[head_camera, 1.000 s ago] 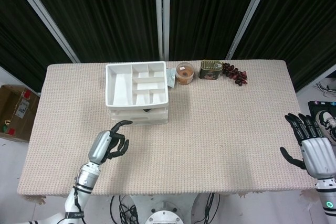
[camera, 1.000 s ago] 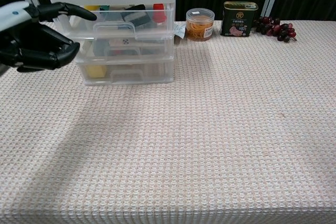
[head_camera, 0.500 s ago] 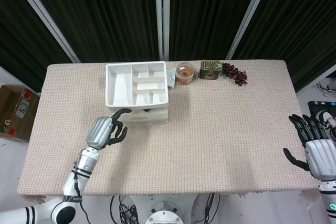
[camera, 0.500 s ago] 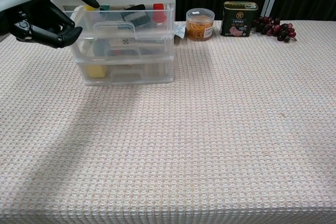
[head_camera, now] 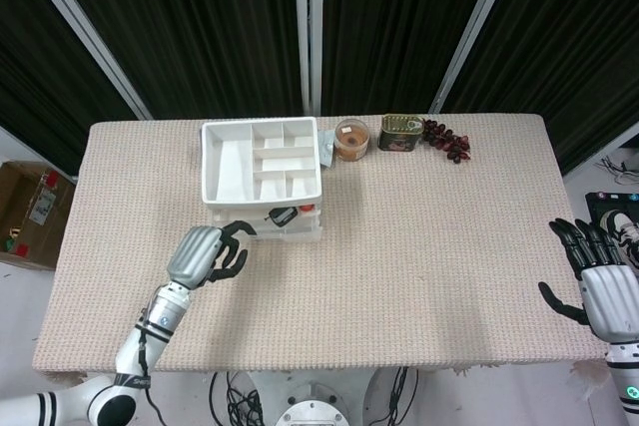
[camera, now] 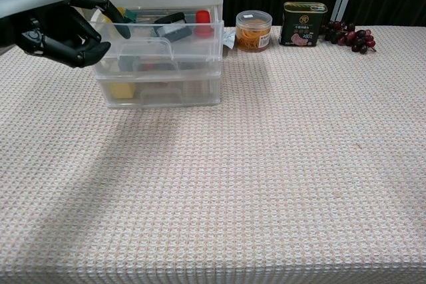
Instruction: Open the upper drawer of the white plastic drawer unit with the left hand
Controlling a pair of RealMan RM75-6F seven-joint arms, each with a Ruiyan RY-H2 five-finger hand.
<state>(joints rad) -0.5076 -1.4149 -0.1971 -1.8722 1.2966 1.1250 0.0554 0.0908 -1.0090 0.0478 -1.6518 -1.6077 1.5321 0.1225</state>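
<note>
The white plastic drawer unit (head_camera: pixel 260 169) stands at the back left of the table, with a divided tray on top. Its clear upper drawer (camera: pixel 166 34) is slid partly out towards me, and a black item and a red cap show inside. In the head view the drawer's front (head_camera: pixel 290 218) juts past the unit's top. My left hand (camera: pixel 50 14) is at the drawer's left front corner, one finger hooked on the front rim and the others curled. From above, the left hand (head_camera: pixel 203 254) lies just in front of the unit. My right hand (head_camera: pixel 602 286) hovers with fingers spread off the table's right edge.
An orange-filled jar (camera: pixel 253 30), a dark tin (camera: pixel 305 24) and a bunch of dark grapes (camera: pixel 349 34) line the back edge to the right of the unit. Two lower drawers (camera: pixel 160 91) are closed. A cardboard box (head_camera: pixel 30 212) sits on the floor at the left.
My left hand reached the upper drawer's front, hooked it and drew back; the drawer has slid out a little. The right hand has barely moved.
</note>
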